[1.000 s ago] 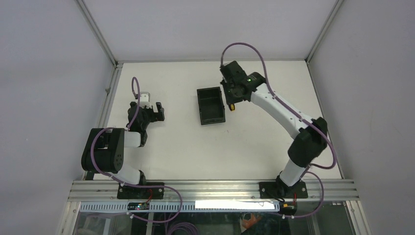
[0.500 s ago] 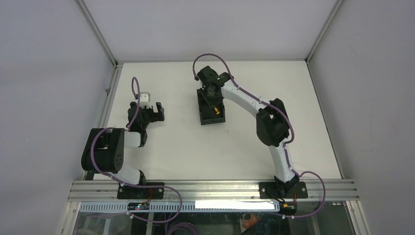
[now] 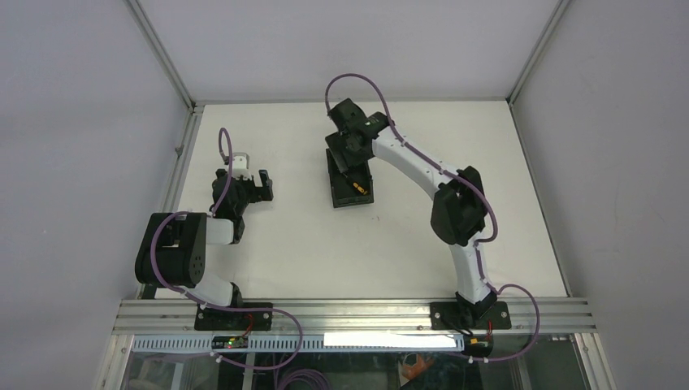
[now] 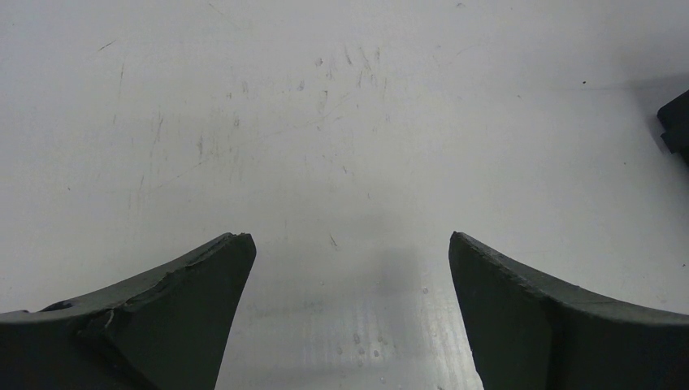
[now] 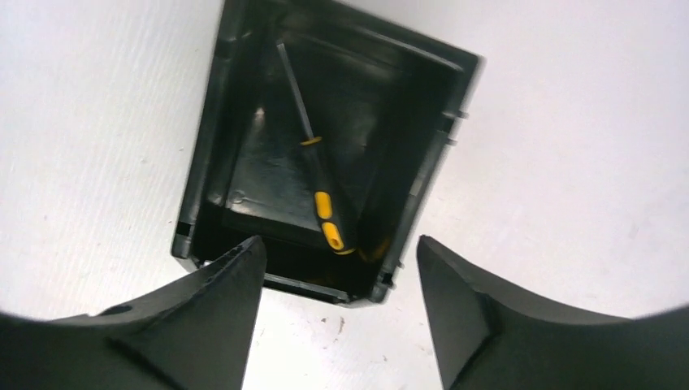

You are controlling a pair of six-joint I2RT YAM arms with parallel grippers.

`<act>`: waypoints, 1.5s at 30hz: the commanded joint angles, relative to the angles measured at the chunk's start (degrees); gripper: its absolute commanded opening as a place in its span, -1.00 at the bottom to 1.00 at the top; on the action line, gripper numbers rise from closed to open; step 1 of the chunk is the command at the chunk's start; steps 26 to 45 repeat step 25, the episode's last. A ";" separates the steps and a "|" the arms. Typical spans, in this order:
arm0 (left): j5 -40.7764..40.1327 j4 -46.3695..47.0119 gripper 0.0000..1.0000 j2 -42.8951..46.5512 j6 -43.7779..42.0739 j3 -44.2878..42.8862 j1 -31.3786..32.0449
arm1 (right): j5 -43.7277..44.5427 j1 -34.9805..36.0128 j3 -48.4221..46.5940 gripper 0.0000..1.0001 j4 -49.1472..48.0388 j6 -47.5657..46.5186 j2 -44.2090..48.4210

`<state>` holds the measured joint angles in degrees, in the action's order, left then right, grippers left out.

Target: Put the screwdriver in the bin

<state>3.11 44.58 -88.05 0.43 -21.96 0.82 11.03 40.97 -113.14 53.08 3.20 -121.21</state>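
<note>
Finds the screwdriver [image 5: 321, 199] lying inside the bin [image 5: 207, 138], free of both grippers. Shows it aslant on the bin floor in the right wrist view: yellow-orange and black handle toward the cross wall closest to the camera, thin dark shaft pointing away to the far left corner. Cannot tell whether the handle end touches that wall or only lies just beside it. From the top view, places its handle in the half of the bin nearer the arm bases, with only a bit of orange showing there.

Puts the right gripper [image 5: 339, 244] above the bin, over its far half, fingers spread wide and holding nothing. Frames the bin between the two dark fingertips in the wrist view, with no contact visible between fingers and bin walls. Shows the right arm stretched across from its base to the middle of the table [image 3: 325, 244].

Puts the left gripper [image 4: 351, 244] well apart from the bin, on the left side of the table, arm folded back close to its base. Spread wide too, gripping nothing, with only scuffed white table surface between the fingers. Catches a dark corner at the right edge of the left wrist view, too little of it to identify.

Leaves the bin sitting flat on the table near the centre, long side running away from the arm bases.
</note>
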 commanded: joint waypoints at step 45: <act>0.48 1.74 0.98 1.65 0.45 0.16 0.67 | 11.06 -28.15 31.06 0.99 -4.02 20.85 29.86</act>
